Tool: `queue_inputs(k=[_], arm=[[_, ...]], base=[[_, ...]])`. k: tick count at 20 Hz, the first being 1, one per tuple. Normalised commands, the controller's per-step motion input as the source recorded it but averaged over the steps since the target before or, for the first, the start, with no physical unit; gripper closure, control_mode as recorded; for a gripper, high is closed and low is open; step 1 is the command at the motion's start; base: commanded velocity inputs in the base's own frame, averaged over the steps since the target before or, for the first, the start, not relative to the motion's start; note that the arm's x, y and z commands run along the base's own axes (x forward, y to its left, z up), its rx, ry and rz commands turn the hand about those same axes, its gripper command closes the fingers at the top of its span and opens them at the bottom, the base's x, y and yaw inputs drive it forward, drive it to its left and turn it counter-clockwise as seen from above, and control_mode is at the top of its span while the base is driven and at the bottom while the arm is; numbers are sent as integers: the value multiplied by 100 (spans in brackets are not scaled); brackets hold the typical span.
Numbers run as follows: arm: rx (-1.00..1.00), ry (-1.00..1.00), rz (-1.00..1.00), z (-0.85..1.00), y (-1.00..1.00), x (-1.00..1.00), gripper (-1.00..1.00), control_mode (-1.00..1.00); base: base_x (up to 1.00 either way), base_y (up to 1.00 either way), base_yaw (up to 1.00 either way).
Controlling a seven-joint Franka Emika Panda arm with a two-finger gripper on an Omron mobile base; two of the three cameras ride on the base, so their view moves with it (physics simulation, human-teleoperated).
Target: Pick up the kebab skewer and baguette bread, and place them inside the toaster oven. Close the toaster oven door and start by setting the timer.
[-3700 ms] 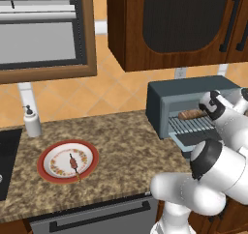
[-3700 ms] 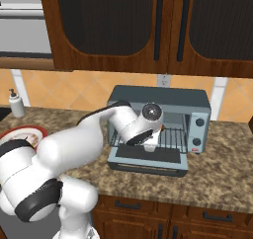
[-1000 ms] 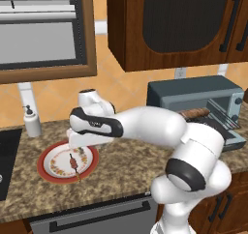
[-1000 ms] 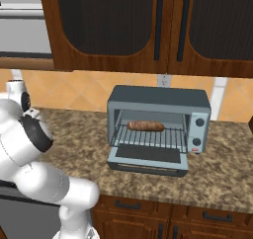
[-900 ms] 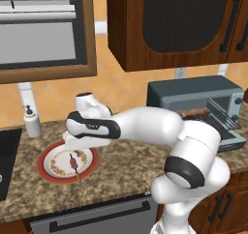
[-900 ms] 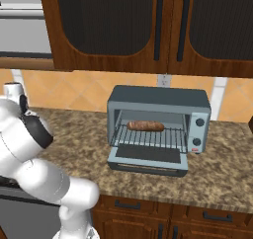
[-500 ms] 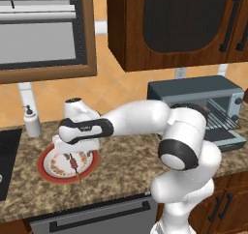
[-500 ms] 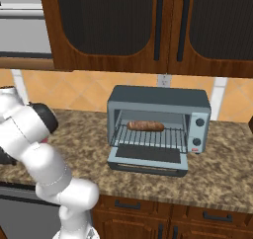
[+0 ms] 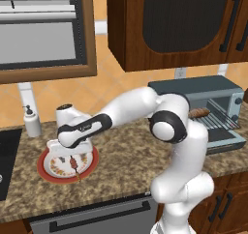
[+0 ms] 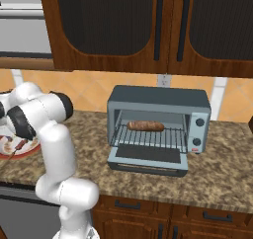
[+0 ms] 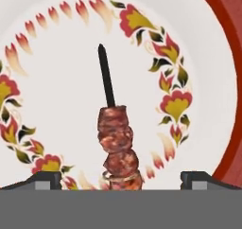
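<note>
On plate: kebab skewer; oven apparently holds baguette.

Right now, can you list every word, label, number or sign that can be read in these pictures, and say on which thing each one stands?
No readable text in these pictures.
plate: flower and leaf pattern, no letters.
toaster oven: knobs on its right strip carry no marks I can read; too small to tell.
soap bottle: plain, no label.
</note>
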Motion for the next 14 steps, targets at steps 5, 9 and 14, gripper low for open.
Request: queue_inputs(k=[5, 9, 14], arm=[[-3, 0, 0, -42, 3, 2, -100, -100], [0, 0, 0, -25, 0, 1, 100, -100], [0, 0, 0, -32, -5, 0, 100, -100]], base=[[0, 0, 0], [0, 0, 0], [0, 0, 0]])
